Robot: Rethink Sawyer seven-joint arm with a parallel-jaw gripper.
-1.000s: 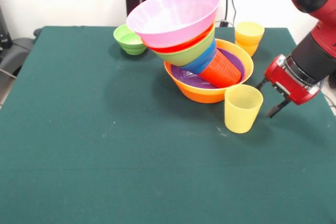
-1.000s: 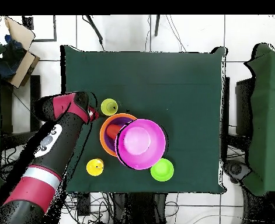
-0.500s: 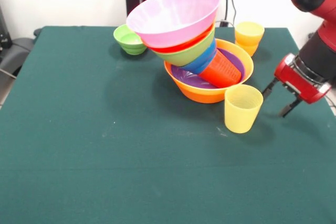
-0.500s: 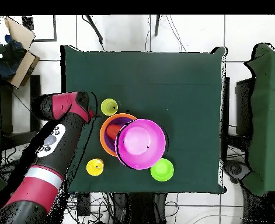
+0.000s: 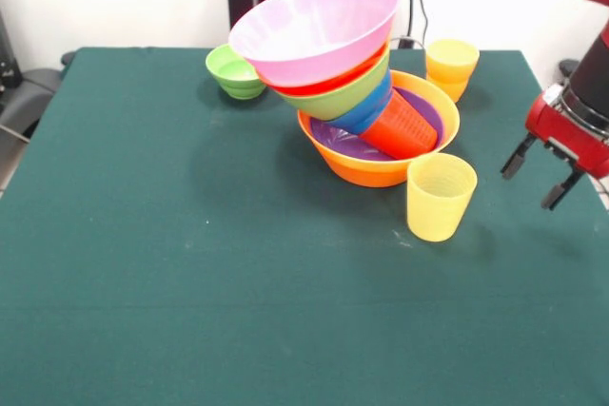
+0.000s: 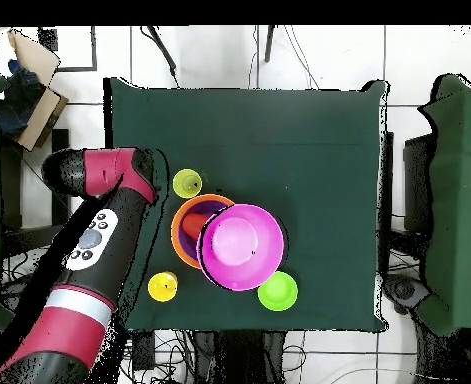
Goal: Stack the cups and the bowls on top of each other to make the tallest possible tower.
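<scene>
Dark green cloth-covered table (image 5: 143,263) fills most of both views, white wall and a black stand behind it, tiled floor with cables round it in the overhead view. Red and black arm (image 6: 84,250) reaches in along one table edge; its red gripper (image 5: 543,178) hangs off to the side of the stack, empty, the two dark fingers (image 5: 519,156) spread apart, nothing between them. The tower (image 5: 347,83) sits mid-table toward the back: large glossy orange plastic bowl (image 5: 366,170) as base, shallow purple bowl (image 5: 343,143) inside it, then a red-orange cup (image 5: 404,125) lying tilted, with blue, green, red-orange and large pink bowl (image 5: 314,26) leaning over on it, clearly not upright. Pale yellow translucent tumbler (image 5: 440,196) stands upright just in front of the orange bowl, near the gripper. Small green bowl (image 5: 234,71) and deeper yellow cup (image 5: 451,67) stand loose at the back, apart from the stack. Step looks like backing away from the pale tumbler; picking it up calls for lowering around its rim without nudging the leaning stack.
</scene>
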